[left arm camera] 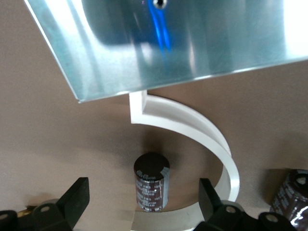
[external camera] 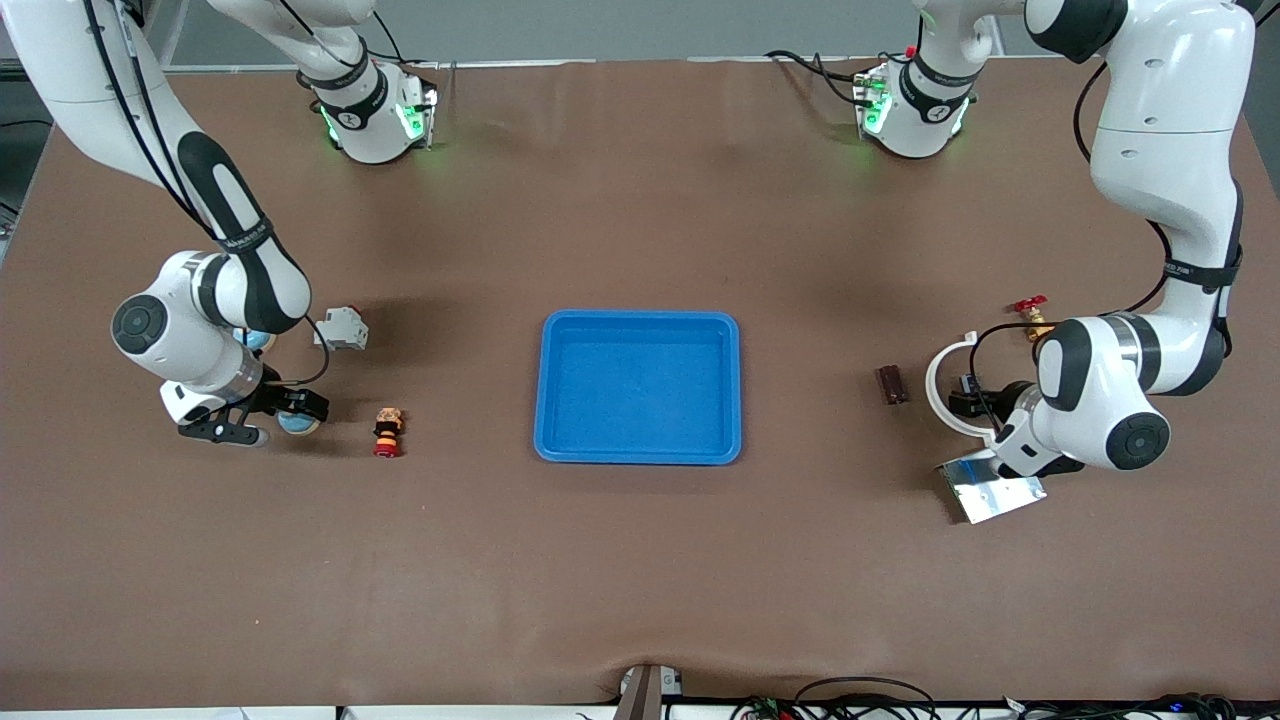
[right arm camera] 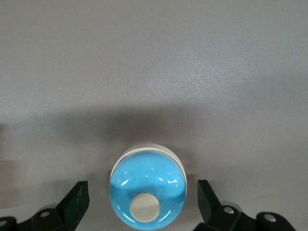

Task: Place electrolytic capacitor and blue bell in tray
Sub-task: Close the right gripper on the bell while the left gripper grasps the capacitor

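Sitting at the middle of the front view, the bright-blue tray (external camera: 639,387) lies flat on the brown table (external camera: 640,580) with nothing in it.

At the middle left of that view, the right gripper (external camera: 262,419) is down low at the table, its fingers spread wide. The right wrist view shows the blue bell (right arm camera: 148,188) standing between the two fingertips (right arm camera: 76,202), with a gap on each side, so nothing is gripped. In the front view only a sliver of that bell (external camera: 297,424) shows under the black fingers. Just above the gripper in the frame sits a small grey-white block (external camera: 340,328), and lower right of that a little red-and-yellow figure (external camera: 387,431) lies between the gripper and the tray.

At the middle right of the front view, the left gripper (external camera: 968,400) is also low and wide open. In the left wrist view an electrolytic capacitor (left arm camera: 151,182), dark brown with a silver stripe, stands upright between the fingertips (left arm camera: 74,199) without touching either, inside the curve of a white arc-shaped piece (left arm camera: 202,125). A second dark capacitor (external camera: 891,384) lies on the table between this gripper and the tray. A silver metal plate (external camera: 990,490) rests just below the left wrist in the frame, and a small red-handled brass valve (external camera: 1033,314) sits above it.
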Tool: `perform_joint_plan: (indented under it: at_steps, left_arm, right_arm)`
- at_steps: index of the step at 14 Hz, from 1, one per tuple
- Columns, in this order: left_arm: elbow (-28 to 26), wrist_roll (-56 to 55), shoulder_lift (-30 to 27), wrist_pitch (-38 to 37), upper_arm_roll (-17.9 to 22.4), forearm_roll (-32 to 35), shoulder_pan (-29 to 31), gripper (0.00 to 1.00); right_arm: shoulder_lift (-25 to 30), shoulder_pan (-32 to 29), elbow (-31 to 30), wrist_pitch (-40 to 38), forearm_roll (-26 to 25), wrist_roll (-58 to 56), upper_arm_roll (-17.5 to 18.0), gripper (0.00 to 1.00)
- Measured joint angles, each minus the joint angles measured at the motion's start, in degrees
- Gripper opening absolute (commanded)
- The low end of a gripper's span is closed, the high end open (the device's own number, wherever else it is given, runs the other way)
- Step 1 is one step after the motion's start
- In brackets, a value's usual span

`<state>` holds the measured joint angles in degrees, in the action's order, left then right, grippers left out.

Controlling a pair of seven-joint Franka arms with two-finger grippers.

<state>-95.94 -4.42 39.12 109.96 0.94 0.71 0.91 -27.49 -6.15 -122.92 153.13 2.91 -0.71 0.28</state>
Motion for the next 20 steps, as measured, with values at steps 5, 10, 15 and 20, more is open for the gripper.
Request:
perform_joint_plan:
  at_steps: [5,10,15,20]
  left_arm:
    - [-0.4,0.0,0.0,0.0,0.0,0.0,0.1,1.00]
    - [-0.7,0.0,0.1,0.0,0.0,0.0,0.1,1.00]
    - [-0.8,0.0,0.2,0.0,0.0,0.0,0.1,0.86]
    - [-0.8,-0.1,0.3,0.0,0.0,0.0,0.1,0.51]
  right_arm:
    - [0.0,0.0,0.0,0.0,0.1,0.0,0.0,1.00]
    - [0.0,0.0,0.0,0.4,0.4,0.0,-0.1,0.16]
    - [0.1,0.0,0.1,0.6,0.4,0.0,-0.1,0.00]
    - [0.1,0.0,0.1,0.6,0.4,0.0,-0.1,0.00]
